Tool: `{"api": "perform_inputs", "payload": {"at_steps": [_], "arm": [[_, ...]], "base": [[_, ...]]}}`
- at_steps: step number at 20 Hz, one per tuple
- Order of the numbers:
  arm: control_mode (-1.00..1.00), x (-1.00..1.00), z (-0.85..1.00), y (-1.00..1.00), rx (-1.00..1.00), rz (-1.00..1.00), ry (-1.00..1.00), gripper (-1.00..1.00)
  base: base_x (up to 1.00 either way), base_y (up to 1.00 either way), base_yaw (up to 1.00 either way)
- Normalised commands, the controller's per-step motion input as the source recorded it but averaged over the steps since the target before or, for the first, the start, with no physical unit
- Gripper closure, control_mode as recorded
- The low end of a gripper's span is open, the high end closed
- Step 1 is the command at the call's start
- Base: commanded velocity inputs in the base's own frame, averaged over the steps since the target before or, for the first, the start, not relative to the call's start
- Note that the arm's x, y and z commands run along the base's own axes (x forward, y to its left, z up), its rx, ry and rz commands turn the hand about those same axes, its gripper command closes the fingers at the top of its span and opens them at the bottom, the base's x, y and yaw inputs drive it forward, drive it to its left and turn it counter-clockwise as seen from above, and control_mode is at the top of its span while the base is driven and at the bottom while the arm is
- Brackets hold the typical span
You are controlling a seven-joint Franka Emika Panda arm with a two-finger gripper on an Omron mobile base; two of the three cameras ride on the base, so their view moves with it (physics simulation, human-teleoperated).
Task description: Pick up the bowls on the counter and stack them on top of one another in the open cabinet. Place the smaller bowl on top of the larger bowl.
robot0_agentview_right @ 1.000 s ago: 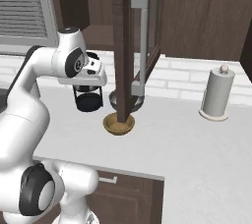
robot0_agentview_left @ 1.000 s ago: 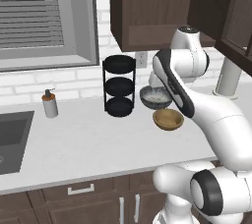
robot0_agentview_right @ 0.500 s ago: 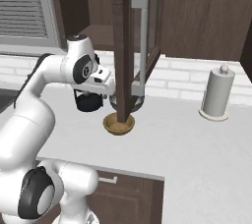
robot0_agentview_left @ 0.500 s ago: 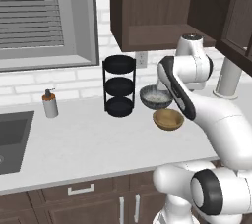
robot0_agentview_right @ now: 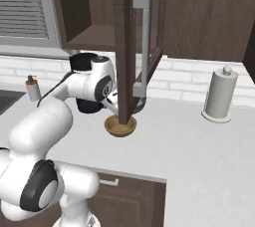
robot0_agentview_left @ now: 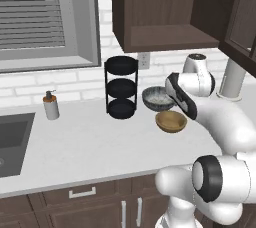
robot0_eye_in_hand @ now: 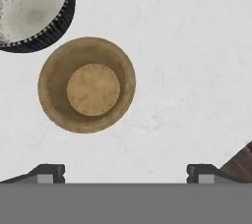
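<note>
The smaller bowl (robot0_agentview_left: 171,121), tan and wooden-looking, sits upright on the counter (robot0_agentview_left: 90,142) just in front of the larger bowl (robot0_agentview_left: 158,98), dark grey with a pale speckled inside. In the hand view the tan bowl (robot0_eye_in_hand: 87,84) lies left of centre and the grey bowl (robot0_eye_in_hand: 32,9) is cut off at the top left. My gripper (robot0_eye_in_hand: 125,174) hangs above the counter, open, its tips wide apart with nothing between them, the tan bowl ahead and to the left. The open cabinet (robot0_agentview_left: 170,37) stands above the bowls with a bare brown shelf.
A black three-tier rack (robot0_agentview_left: 121,88) stands left of the bowls. The open cabinet door (robot0_agentview_right: 132,47) hangs right beside my hand, a corner (robot0_eye_in_hand: 241,161) of the lower cabinet showing in the hand view. A soap dispenser (robot0_agentview_left: 50,105) and sink (robot0_agentview_left: 12,142) lie far left, a paper towel roll (robot0_agentview_right: 219,94) far right.
My arm has swung toward the cabinet door and come lower over the bowls. Both bowls stay where they were.
</note>
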Motion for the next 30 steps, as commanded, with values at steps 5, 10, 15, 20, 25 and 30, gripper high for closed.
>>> {"api": "perform_inputs", "payload": {"at_steps": [5,10,15,20,25,30], "arm": [[-1.00,0.29,-0.53,-0.04,0.23,-0.02,0.00,-1.00],[-1.00,0.00,-0.31,-0.02,0.01,0.00,-0.04,-1.00],[-1.00,0.00,-0.43,0.01,-0.09,0.00,-0.01,-1.00],[-1.00,0.12,-0.32,0.00,-0.03,0.00,-0.03,-1.00],[-1.00,0.27,-0.29,-0.01,-0.02,0.00,0.00,-1.00],[-1.00,0.23,-0.31,-0.10,-0.03,0.00,0.00,-1.00]], "base": [[0.00,0.00,0.00],[0.00,0.00,0.00],[0.00,0.00,0.00],[0.00,0.00,0.00],[0.00,0.00,0.00],[0.00,0.00,0.00]]}}
